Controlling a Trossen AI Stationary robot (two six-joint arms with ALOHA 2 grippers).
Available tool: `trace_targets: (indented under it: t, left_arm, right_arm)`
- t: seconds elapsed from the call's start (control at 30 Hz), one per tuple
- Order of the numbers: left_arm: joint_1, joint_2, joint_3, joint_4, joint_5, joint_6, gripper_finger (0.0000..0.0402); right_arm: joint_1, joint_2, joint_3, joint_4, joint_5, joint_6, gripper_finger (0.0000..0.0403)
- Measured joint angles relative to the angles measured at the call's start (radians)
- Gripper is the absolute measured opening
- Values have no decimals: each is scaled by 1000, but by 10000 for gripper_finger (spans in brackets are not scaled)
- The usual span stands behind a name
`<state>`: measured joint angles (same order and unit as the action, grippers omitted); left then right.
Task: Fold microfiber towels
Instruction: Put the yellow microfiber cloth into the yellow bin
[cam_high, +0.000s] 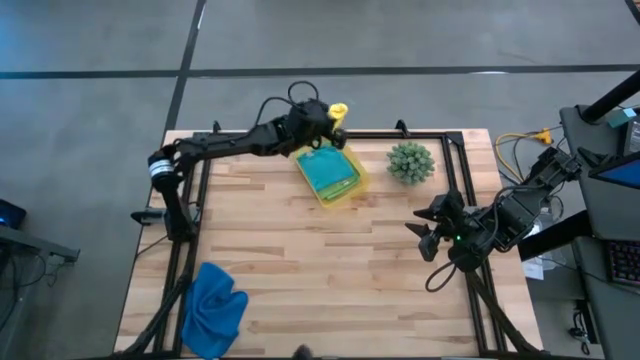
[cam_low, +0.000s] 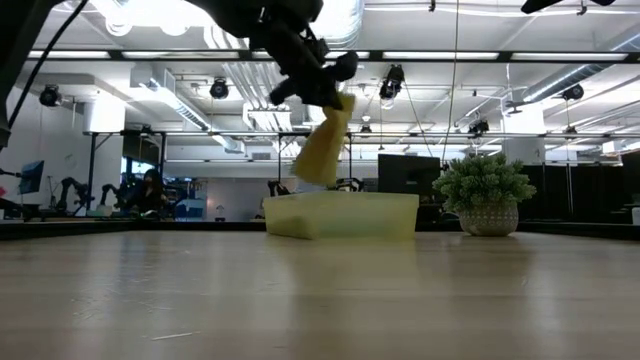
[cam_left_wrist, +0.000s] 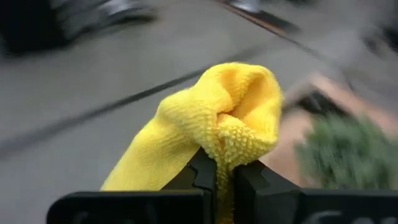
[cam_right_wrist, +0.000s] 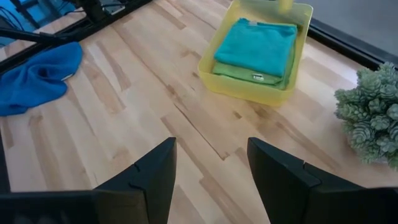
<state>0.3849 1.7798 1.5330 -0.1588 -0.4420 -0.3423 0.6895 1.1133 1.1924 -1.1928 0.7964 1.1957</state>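
One yellow towel (cam_left_wrist: 211, 130) hung pinched in the closed left gripper (cam_left_wrist: 225, 180) above the bin (cam_high: 352, 187) holding a folded teal towel (cam_right_wrist: 256, 42); right gripper (cam_right_wrist: 211, 168) waited open, empty, near the plant (cam_high: 411, 161).

Grey concrete floor (cam_high: 420, 35) (ceiling ducts (cam_low: 240, 85) overhead).

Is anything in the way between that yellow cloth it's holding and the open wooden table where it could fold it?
Nothing visible blocks it. The left end effector holds the yellow towel up above the bin; only the bin sits below, with bare table beside it.
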Motion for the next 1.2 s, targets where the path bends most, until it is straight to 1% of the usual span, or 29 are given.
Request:
trace_targets:
  t: [0.07, 0.13, 0.2, 0.33, 0.43, 0.5, 0.57, 0.7, 0.83, 0.9, 0.97, 1.07, 1.13, 1.2]
  left_arm:
    - [19, 0, 0, 40, 173, 233, 0]
    - [39, 0, 3, 45, 328, 448, 0]
    - [53, 0, 10, 46, 428, 591, 0]
    - [85, 0, 45, 0, 579, 710, 0]
    - [101, -2, 72, -108, 669, 812, 0]
    - [104, -2, 81, -178, 688, 897, 0]
    - [106, -2, 88, -206, 694, 973, 0]
    - [112, -1, 109, -203, 698, 1101, 0]
    - [107, 8, 133, -192, 698, 1259, 0]
    - [89, 11, 132, -211, 697, 1364, 0]
    - [67, 12, 130, -260, 687, 1495, 0]
    - [49, 13, 128, -289, 633, 1631, 0]
    - [51, 13, 128, -295, 586, 1661, 0]
    - [57, 9, 128, -297, 564, 1602, 0]
  right_arm:
    - [0, 0, -1, 2, 0, -6, 192]
    - [0, 0, -2, 1, -4, -11, 192]
    - [0, 0, -3, 2, -11, -11, 192]
    - [0, 0, -5, 2, -21, -8, 192]
    - [0, 0, -6, 2, -26, 15, 192]
    - [0, 0, -8, 3, -26, 24, 192]
    - [0, 0, -12, 4, -26, 35, 192]
    - [0, 0, -23, 4, -26, 85, 192]
    - [0, 0, -30, 5, -21, 168, 192]
    - [0, 0, -31, 7, -18, 211, 192]
    - [0, 0, -32, 11, -17, 248, 192]
    - [-1, 0, -32, 31, -10, 297, 192]
    - [-3, 0, -31, 33, -9, 327, 192]
    - [-3, 0, -32, 40, 6, 359, 192]
